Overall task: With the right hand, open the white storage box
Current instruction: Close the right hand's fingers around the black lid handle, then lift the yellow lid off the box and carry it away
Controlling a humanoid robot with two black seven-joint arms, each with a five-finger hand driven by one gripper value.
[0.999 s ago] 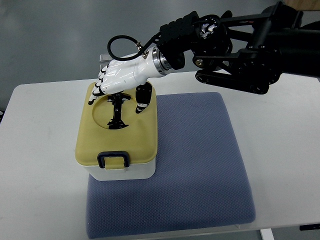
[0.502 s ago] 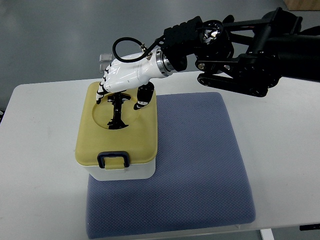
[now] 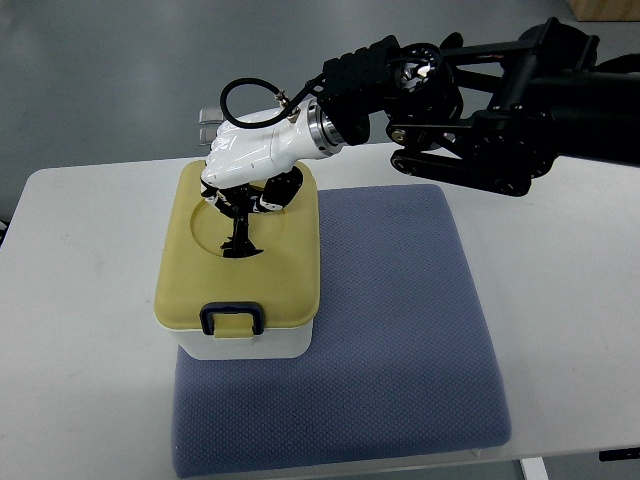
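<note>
Right hand (image 3: pixel 245 165) on the box lid!
Fingers curl around the handle (image 3: pixel 238 222) of the yellow lid (image 3: pixel 240 285), near the middle.

I see the white storage box (image 3: pixel 243 345) standing upright on the left part of a blue mat (image 3: pixel 400 330). Its yellow lid (image 3: pixel 200 285) is on, with a dark blue latch (image 3: pixel 231 319) at the front edge.

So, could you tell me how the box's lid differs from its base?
The lid is yellowish; the base is white. The lid carries a dark blue latch and a round recess, where the right hand sits; the base looks plain. Both have rounded corners.
</note>
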